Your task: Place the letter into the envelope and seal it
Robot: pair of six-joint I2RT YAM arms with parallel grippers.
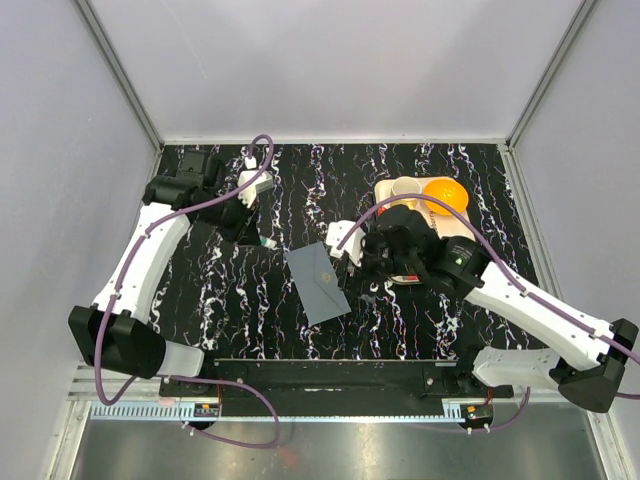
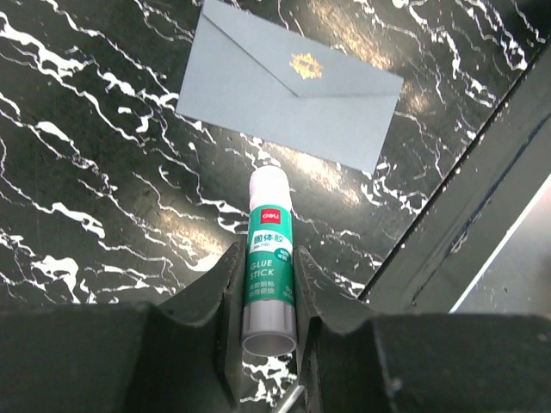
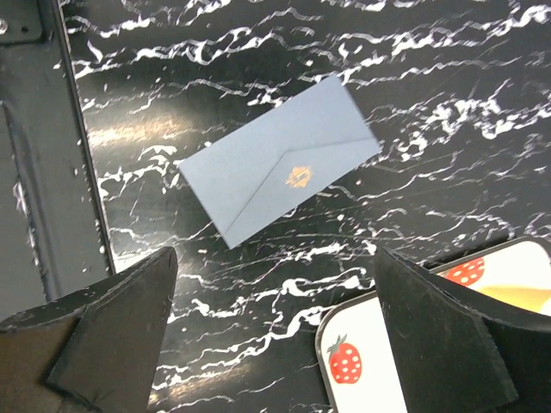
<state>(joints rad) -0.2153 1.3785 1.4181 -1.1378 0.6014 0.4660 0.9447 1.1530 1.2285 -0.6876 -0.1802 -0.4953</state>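
Observation:
The slate-grey envelope [image 1: 318, 283] lies flat on the black marbled table between the two arms. Its triangular flap is folded down and carries a small gold emblem [image 3: 299, 176]. It also shows in the left wrist view [image 2: 288, 82] and the right wrist view [image 3: 280, 168]. The letter is not in view. My left gripper [image 1: 262, 240] is left of the envelope, shut on a green and white glue stick [image 2: 271, 258] that points at the envelope. My right gripper [image 3: 275, 344] is open and empty, just right of the envelope above the table.
A cream tray with strawberry print [image 1: 462, 228] lies at the right under my right arm, holding an orange bowl [image 1: 445, 192]; its corner shows in the right wrist view [image 3: 379, 361]. A dark metal rail [image 1: 330, 375] runs along the table's near edge.

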